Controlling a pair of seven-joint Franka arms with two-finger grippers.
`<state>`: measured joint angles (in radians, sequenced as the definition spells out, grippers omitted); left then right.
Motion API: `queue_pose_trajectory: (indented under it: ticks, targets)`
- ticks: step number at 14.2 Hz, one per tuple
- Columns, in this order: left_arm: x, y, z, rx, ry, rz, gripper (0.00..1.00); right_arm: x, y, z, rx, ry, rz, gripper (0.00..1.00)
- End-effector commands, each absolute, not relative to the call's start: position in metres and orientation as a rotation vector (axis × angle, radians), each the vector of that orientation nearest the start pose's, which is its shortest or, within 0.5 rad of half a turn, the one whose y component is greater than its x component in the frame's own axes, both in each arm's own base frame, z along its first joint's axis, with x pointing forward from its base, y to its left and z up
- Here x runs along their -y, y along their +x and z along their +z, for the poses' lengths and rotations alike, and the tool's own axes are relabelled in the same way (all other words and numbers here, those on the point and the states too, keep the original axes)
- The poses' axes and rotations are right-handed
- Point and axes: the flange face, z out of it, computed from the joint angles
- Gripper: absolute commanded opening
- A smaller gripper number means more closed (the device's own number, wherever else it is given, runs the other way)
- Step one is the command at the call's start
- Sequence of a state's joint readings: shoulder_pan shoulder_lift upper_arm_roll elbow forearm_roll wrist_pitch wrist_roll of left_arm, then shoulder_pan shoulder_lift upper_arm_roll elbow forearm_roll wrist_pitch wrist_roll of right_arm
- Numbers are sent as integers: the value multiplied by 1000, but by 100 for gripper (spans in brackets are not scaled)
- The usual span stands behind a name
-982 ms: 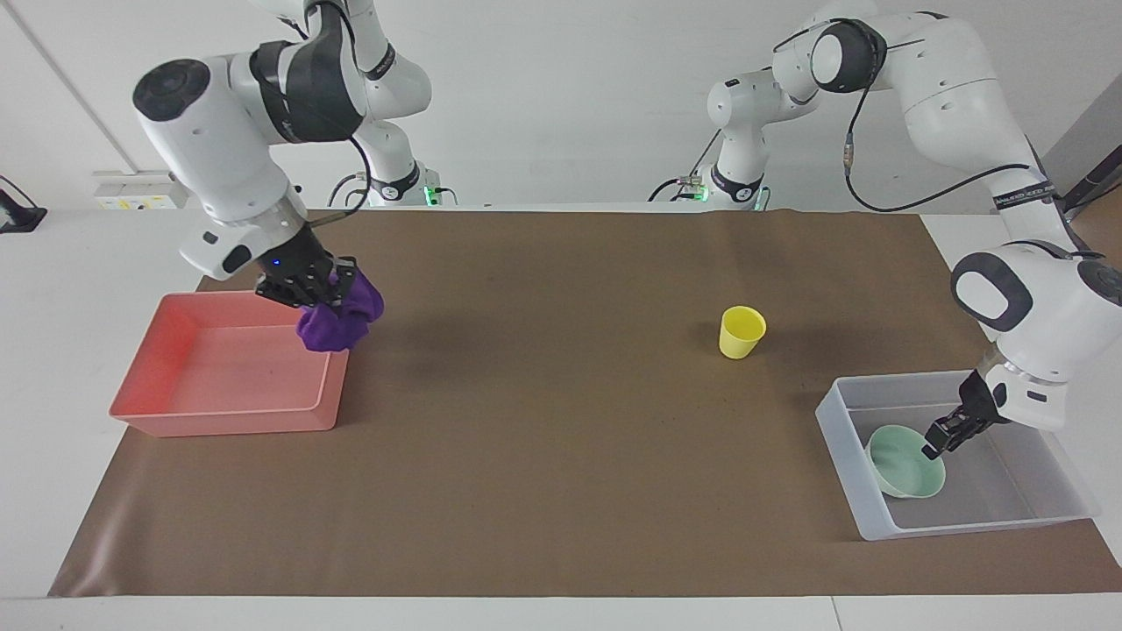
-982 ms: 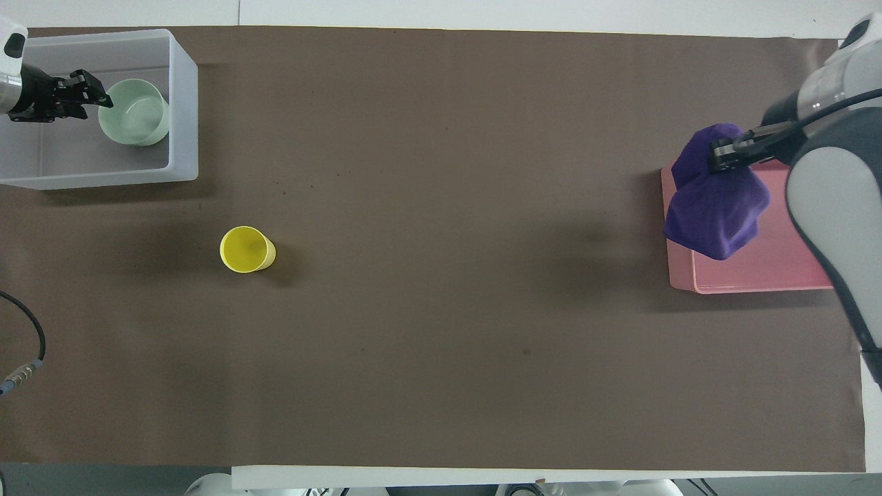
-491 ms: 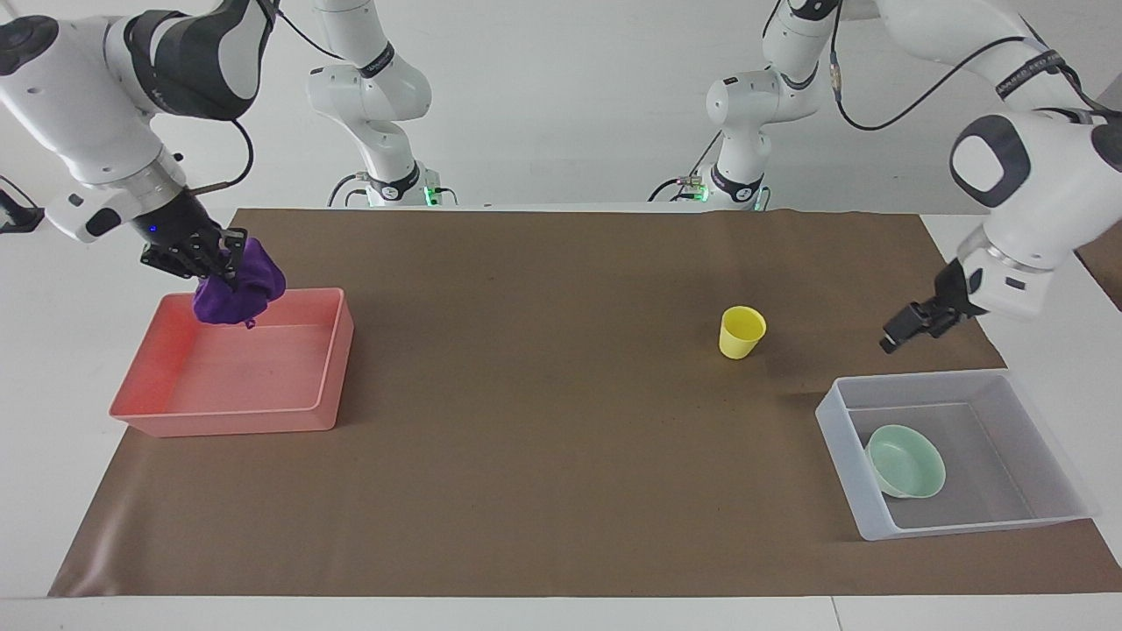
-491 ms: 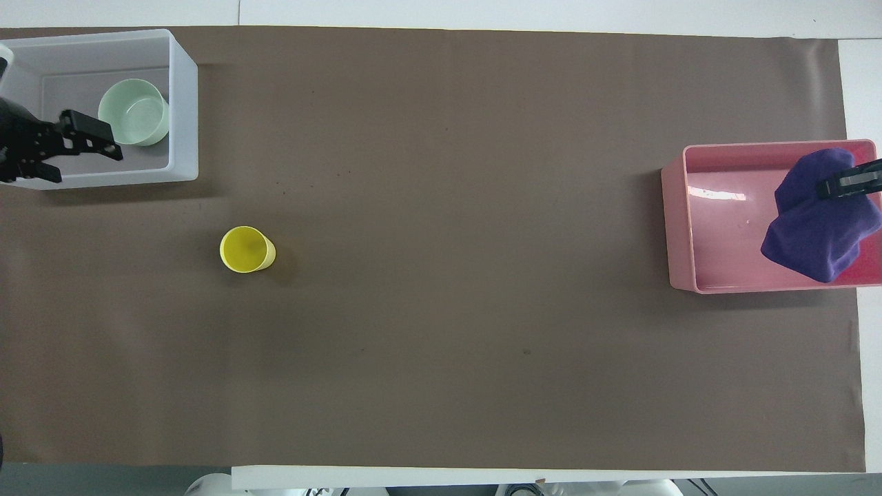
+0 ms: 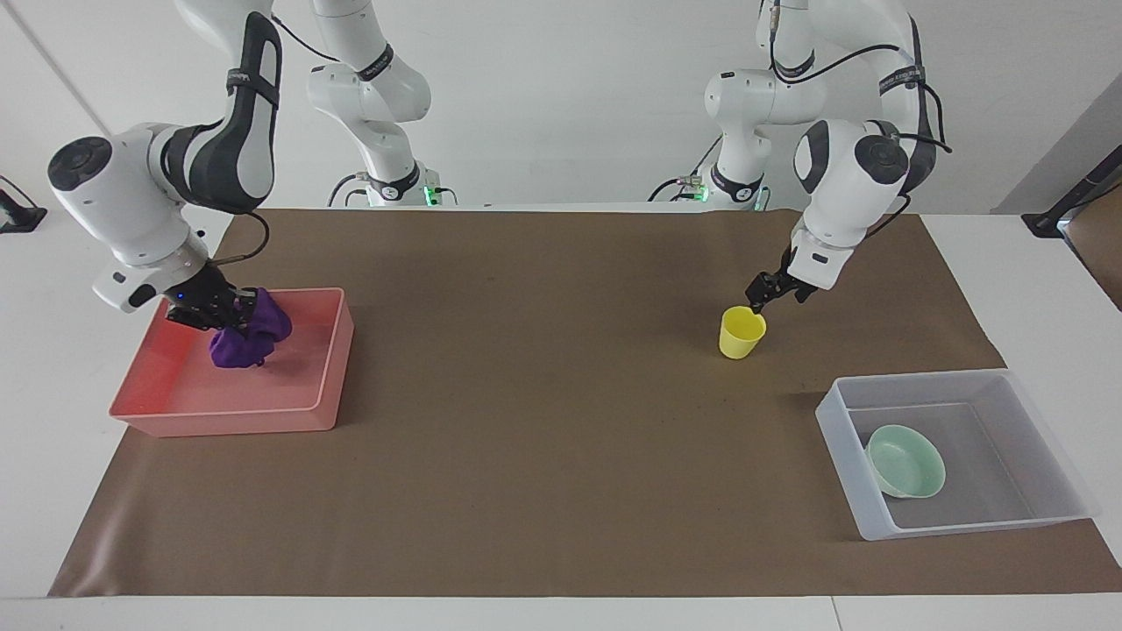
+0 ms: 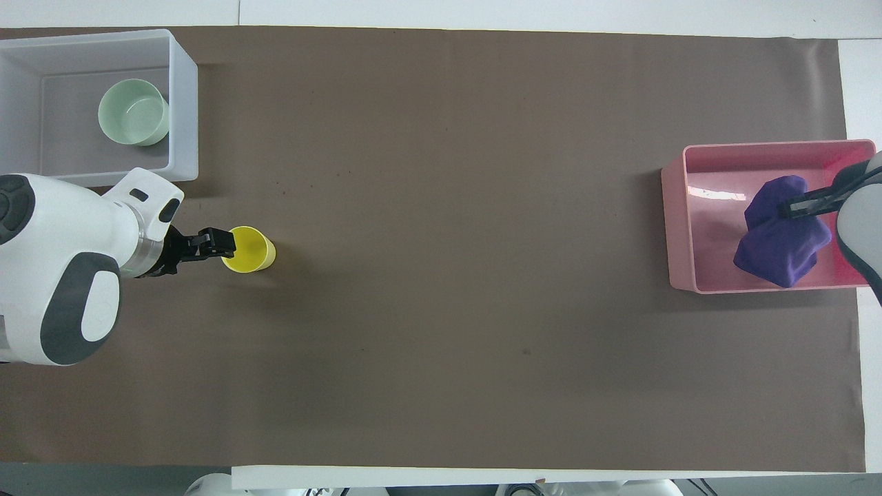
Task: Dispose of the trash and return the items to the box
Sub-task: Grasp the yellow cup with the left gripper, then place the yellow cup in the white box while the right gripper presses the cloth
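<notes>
Facing view: crumpled purple cloth (image 5: 248, 336) in right jaws over pink bin (image 5: 230, 410); left jaws wide at yellow cup (image 5: 742, 332).

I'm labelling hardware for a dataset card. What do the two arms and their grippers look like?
Both arms have glossy white rounded shells with dark grey-black joint bands and round caps, and black cables looping alongside. The left gripper and right gripper are small, black and two-fingered; green lights glow at the arms' bases.

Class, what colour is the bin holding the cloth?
Pink; the bin with the purple cloth shows best in the overhead view.
</notes>
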<state>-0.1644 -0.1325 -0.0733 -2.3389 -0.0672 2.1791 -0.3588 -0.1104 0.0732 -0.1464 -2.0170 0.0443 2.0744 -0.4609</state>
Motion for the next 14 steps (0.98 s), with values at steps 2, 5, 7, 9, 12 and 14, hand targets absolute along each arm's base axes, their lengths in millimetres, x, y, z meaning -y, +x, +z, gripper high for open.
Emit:
queue_pose_trajectory:
  ticks: [2, 5, 7, 9, 12, 14]
  targets:
    - [124, 457, 355, 361, -3156, -13, 42, 134, 549, 404, 332, -3107, -11, 56]
    - [123, 461, 350, 370, -3159, -28, 6, 124, 558, 414, 333, -3094, -23, 100]
    - [122, 465, 353, 378, -3163, -49, 0, 100, 565, 424, 337, -3086, -2, 100]
    - [127, 489, 370, 400, -3169, -70, 0, 68, 574, 447, 242, -3086, 34, 100]
    - [134, 537, 437, 436, -3167, -24, 0, 27, 578, 468, 185, -3088, 64, 100]
    - [117, 577, 480, 499, -3160, 1, 0, 10, 576, 489, 121, -3088, 103, 100]
